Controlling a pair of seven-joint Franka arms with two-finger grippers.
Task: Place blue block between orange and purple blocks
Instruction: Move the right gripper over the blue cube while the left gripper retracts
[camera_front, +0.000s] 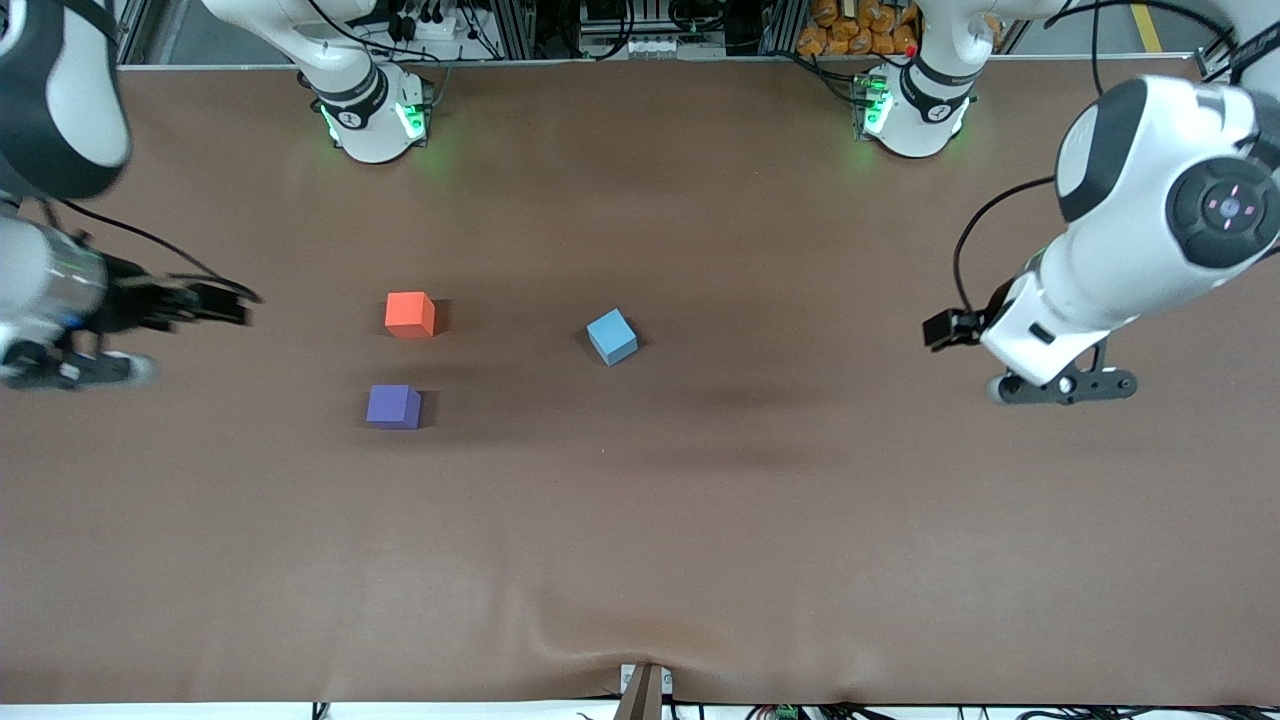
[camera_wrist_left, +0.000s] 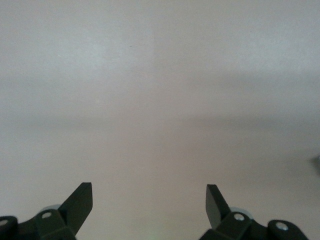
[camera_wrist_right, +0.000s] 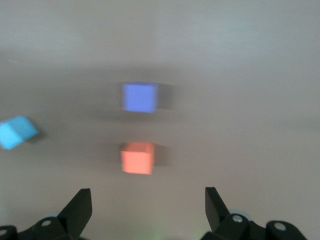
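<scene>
Right hand (camera_wrist_right: 148, 200) spread, empty, near small matte orange cube (camera_front: 410, 314) and purple cube (camera_front: 393, 407); left hand (camera_wrist_left: 149, 199) spread, waiting. Light-blue matte cube (camera_front: 612, 337) mid-table: grasp square to its rotated faces.

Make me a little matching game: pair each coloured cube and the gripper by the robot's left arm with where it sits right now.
Things:
1. orange block
2. purple block
3. blue block
4. left gripper

Places:
A. nearest of the cubes to the front camera
B. above bare table, holding nothing
C. alone, toward the left arm's end
D. just farther from the camera than the purple cube

Pairs: 1-D, 2-A, 3-C, 4-B
</scene>
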